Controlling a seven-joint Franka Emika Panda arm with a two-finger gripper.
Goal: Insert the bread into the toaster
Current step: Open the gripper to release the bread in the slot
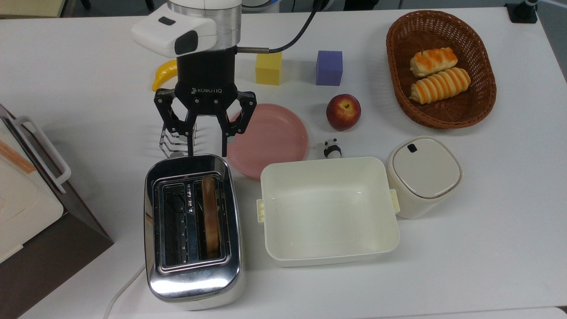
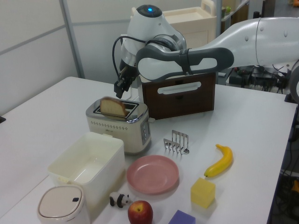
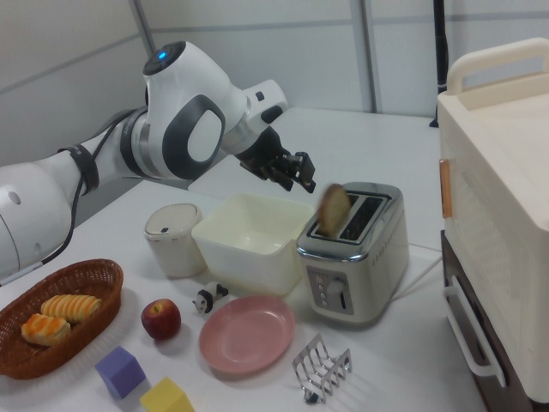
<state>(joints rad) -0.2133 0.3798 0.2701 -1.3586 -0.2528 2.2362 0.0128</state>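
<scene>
While the black two-finger gripper (image 1: 206,150) hung with its fingers spread and empty, the thin tan slice of bread (image 1: 210,217) stood in the shiny chrome two-slot toaster (image 1: 193,230).

From where I stood, the slice sat on edge in the slot nearer the cream rectangular tub (image 1: 328,210), on the top view's right, its upper part poking above the toaster's top in the left view (image 2: 113,107) and the right view (image 3: 334,210). The gripper hovered above the table just beyond the toaster's far end, over the small wire rack (image 1: 175,141) and beside the pink round plate (image 1: 270,137). A white cord (image 1: 122,290) trailed from the toaster's near corner. Farther back lay a yellow banana (image 1: 163,73).
</scene>
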